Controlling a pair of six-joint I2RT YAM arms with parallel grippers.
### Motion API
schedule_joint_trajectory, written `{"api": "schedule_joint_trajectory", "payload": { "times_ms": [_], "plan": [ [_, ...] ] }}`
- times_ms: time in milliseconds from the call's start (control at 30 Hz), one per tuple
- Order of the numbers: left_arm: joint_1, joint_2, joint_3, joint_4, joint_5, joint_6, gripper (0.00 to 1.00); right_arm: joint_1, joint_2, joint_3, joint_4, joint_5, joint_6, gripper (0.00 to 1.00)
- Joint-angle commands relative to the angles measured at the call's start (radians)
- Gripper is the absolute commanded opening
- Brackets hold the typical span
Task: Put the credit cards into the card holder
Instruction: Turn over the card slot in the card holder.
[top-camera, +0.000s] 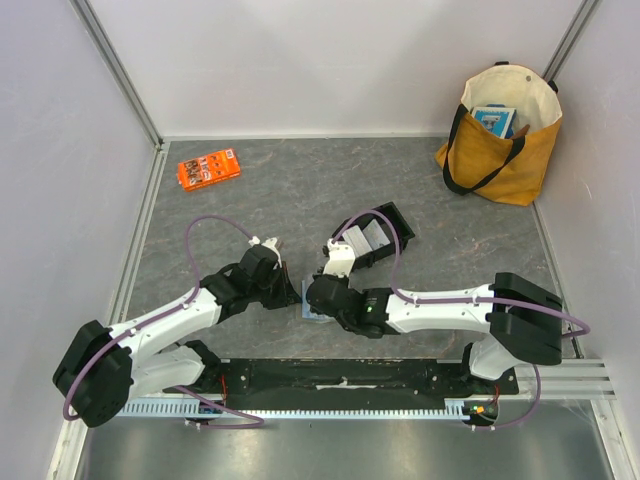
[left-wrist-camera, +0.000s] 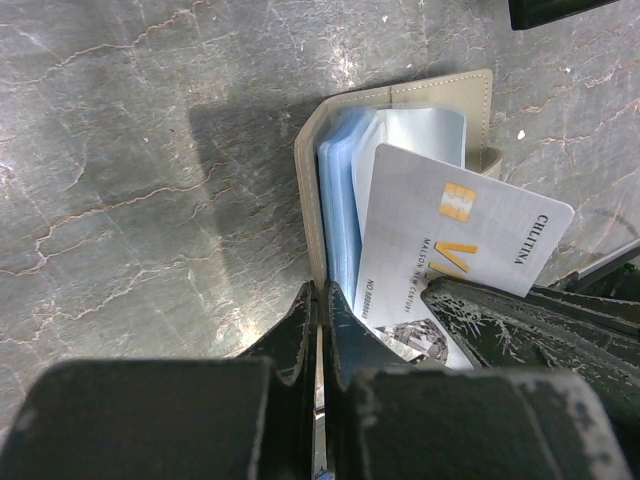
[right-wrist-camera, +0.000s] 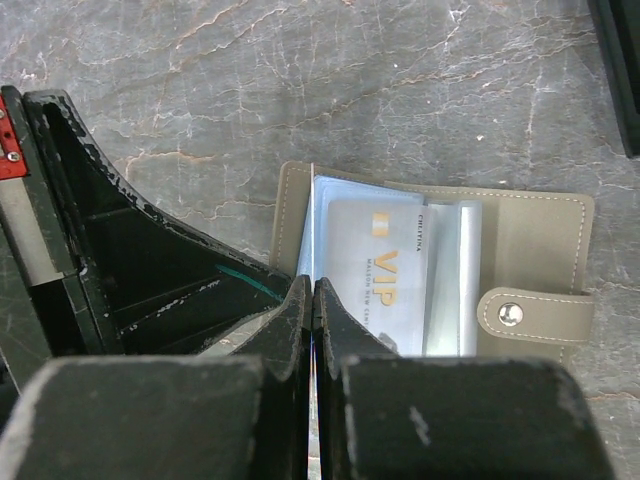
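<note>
Card holder (right-wrist-camera: 530, 240) lies open on the grey marbled surface (left-wrist-camera: 120, 150), between your two claws. Its taupe cover is down, the snap tab (right-wrist-camera: 530, 315) is out to one side, and a stack of pale blue sleeves (left-wrist-camera: 340, 200) is showing.

Your left claw (left-wrist-camera: 320, 300) is closed on the holder's near edge, where the cover's spine side runs straight in between the fingertips. Your right claw (right-wrist-camera: 312, 295) is closed too, its tips meeting at the near corner of the sleeves and of the white credit card (right-wrist-camera: 378, 270). A thin pale edge shows between its fingers, but you cannot tell whether that is the card or a sleeve.

The card carries a gold chip and "VIP" lettering. It is above the holder, not yet in it, slightly askew in the left wrist view, with one end hidden by the claw. The two claws stand just beside each other at the same edge of the holder.

Beyond them you have a black tray (top-camera: 398, 225) near the holder, an orange packet (top-camera: 208, 168) well apart at the far left, and a mustard tote bag (top-camera: 500, 150) in the far right corner.
</note>
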Motion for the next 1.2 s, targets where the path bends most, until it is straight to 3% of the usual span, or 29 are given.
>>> {"api": "schedule_joint_trajectory", "payload": {
  "times_ms": [0, 500, 767, 933, 1167],
  "plan": [
    [-0.003, -0.019, -0.01, 0.03, 0.014, -0.021, 0.02, 0.012, 0.005, 0.058, -0.052, 0.098, -0.011, 0.0],
    [-0.003, -0.01, -0.029, 0.019, -0.014, -0.014, 0.02, 0.011, -0.064, 0.049, -0.177, 0.176, -0.034, 0.0],
    [-0.003, 0.019, -0.056, 0.02, -0.037, 0.001, 0.02, -0.08, -0.109, -0.016, -0.154, -0.017, -0.074, 0.0],
    [-0.005, 0.032, -0.082, 0.053, -0.04, -0.001, 0.02, -0.144, -0.142, -0.122, 0.01, -0.231, -0.083, 0.0],
    [-0.003, 0.016, -0.072, 0.051, -0.031, -0.001, 0.02, -0.16, -0.119, -0.065, -0.048, -0.238, -0.106, 0.0]
  ]
}}
